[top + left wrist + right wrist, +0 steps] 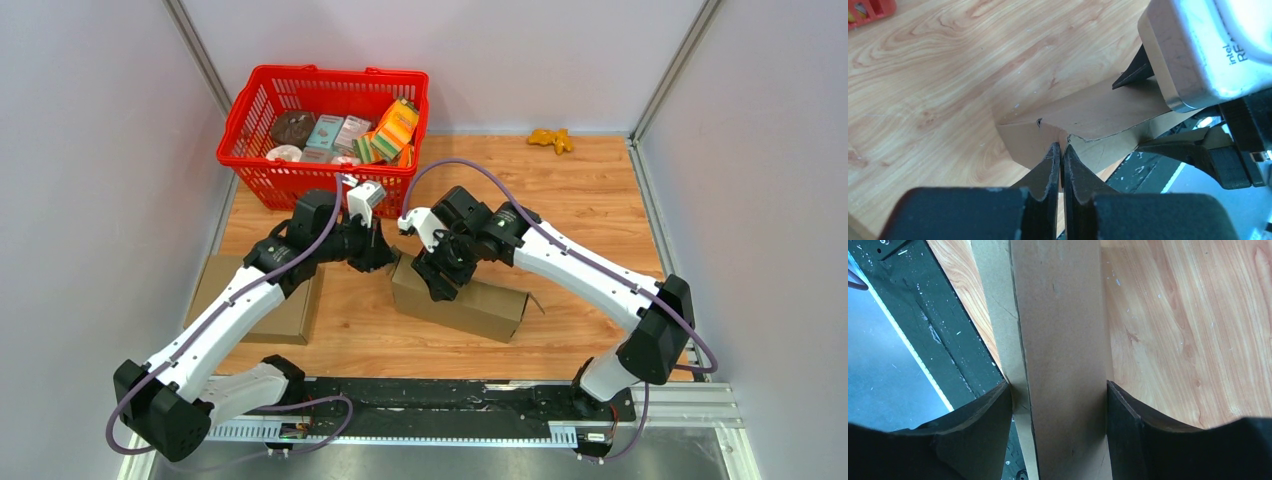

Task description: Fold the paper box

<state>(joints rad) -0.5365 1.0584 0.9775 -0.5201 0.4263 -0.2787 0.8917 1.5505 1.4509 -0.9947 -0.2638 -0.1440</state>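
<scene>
Box (478, 305) centre-scene, long axis running far-left to near-right. Right claw (1058, 390) straddles its width, gripping both sides. Left claw (1061, 150) nearly closed at its left end; we can't see whether it pinches cardboard.

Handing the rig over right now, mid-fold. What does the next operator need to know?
Left gripper: shut, tips at the end flap of the paper box.
Right gripper: clamped across the box body, one finger on each side.
Box: held up above mid-table, body formed.
Left to do: that end flap looks not yet tucked; the other end is unclear.
A second cardboard piece lies under the left arm.
</scene>
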